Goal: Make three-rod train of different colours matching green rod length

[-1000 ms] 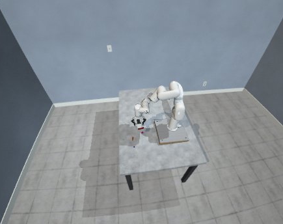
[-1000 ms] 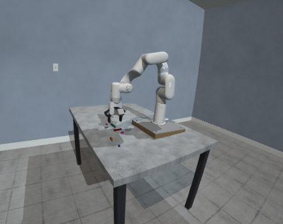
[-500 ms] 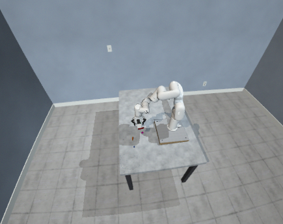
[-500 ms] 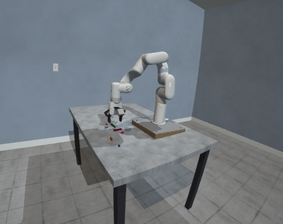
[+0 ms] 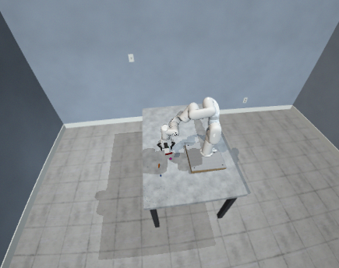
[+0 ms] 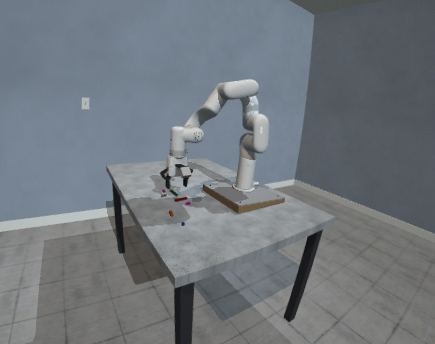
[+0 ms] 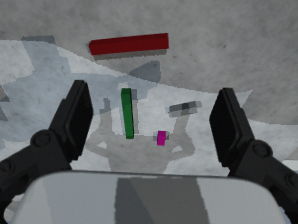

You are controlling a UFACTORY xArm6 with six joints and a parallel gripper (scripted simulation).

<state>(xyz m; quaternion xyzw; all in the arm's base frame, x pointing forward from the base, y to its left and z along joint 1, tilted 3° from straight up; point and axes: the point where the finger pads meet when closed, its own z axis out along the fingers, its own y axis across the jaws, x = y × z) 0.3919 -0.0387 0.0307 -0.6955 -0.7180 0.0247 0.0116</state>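
My gripper is open and empty, hanging a little above the table. In the wrist view, three rods lie flat on the table between its fingers: the green rod, a short grey rod and a small magenta rod. All three lie apart from each other. A red rod lies crosswise beyond the fingertips. An orange rod and a tiny blue rod lie further toward the table's front. A second magenta rod lies near the red one.
The arm stands on a wooden base plate to the right of the rods. The grey table has its left edge close to the rods.
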